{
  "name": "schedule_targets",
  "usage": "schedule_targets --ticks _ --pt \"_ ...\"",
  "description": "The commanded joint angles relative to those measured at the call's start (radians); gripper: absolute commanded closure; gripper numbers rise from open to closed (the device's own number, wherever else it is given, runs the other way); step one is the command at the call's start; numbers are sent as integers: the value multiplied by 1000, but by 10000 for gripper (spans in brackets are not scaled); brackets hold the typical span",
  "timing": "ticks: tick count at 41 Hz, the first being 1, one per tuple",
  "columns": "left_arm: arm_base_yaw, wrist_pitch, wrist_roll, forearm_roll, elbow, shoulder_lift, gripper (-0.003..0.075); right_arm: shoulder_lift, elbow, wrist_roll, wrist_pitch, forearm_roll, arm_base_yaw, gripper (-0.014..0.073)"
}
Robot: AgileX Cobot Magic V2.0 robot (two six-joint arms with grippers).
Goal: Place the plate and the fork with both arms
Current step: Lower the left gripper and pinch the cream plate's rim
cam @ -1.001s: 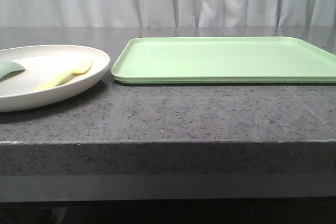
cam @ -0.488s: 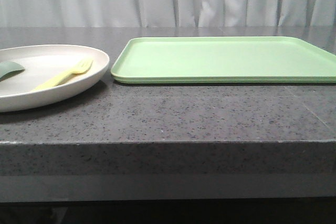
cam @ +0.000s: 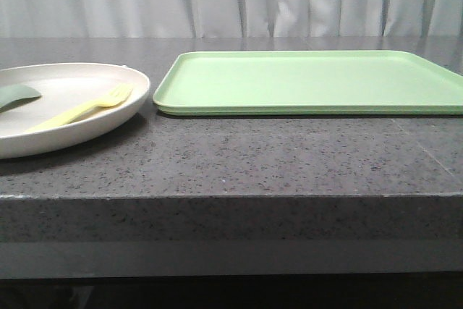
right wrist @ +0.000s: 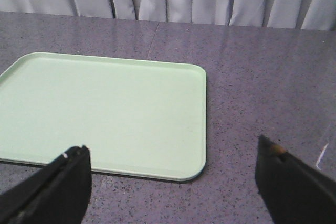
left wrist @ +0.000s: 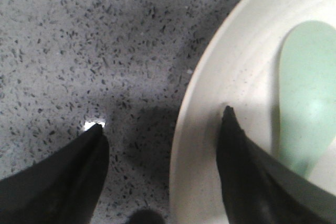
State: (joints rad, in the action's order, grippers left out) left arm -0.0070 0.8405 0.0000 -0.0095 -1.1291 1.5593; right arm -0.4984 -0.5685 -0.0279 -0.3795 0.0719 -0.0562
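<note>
The plate (cam: 69, 110) sits on the bench (cam: 239, 157) just beside the green tray (cam: 311, 81), apart from it. On the plate lie the fork (cam: 83, 108), tines toward the tray, and a dull green utensil (cam: 16, 95) on the side away from the tray. The left claw (left wrist: 160, 129) is spread wide and straddles the plate's rim: one finger over the plate next to the green utensil, the other over bare bench. The right claw (right wrist: 173, 166) hangs wide open above the bench near the tray's corner, holding nothing
</note>
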Motion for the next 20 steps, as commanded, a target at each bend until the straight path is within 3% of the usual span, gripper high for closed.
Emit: schedule_targets --ticks 1,7,20 --pt "0 -22 -6 -4 -23 -23 296 -10 -35 -4 75 -5 3 -58" --pt "0 -22 -6 -4 -23 -23 377 -10 -35 -4 75 -5 3 -58" --pt "0 -22 -6 -4 -23 -23 699 -10 -35 -4 75 -5 3 -58"
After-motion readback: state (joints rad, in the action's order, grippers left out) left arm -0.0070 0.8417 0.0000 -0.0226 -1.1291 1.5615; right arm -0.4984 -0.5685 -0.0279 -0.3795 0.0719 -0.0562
